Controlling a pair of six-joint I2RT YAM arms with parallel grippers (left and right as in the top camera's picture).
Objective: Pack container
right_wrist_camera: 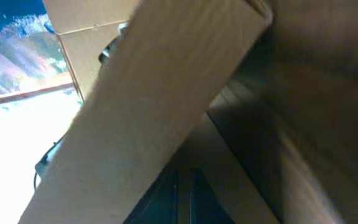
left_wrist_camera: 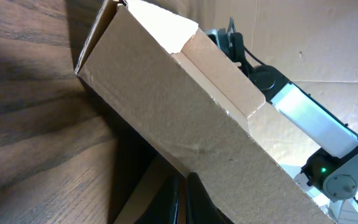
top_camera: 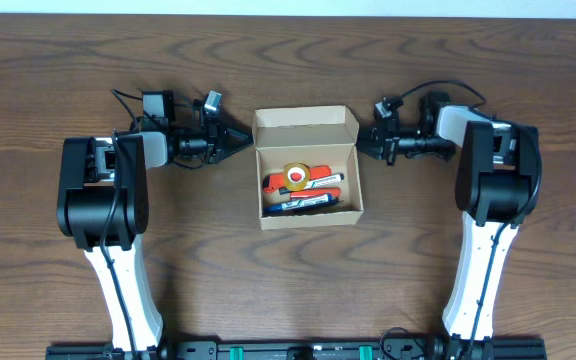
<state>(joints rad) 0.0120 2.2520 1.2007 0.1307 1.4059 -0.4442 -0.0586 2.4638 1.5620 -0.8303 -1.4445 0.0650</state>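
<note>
Left claw [top_camera: 245,141] / right claw [top_camera: 361,141]: narrow slit, hold unclear, tips at container [top_camera: 304,122] sides | rectangular matte tan cardboard

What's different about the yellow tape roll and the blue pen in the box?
The tape roll is a yellow ring; the blue pen is long and straight. The roll sits mid-box, the pen along the front wall. Both lie inside the open box.

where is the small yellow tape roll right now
The small yellow tape roll lies inside the open tan cardboard box at the centre of the table in the overhead view, among the orange markers.
</note>
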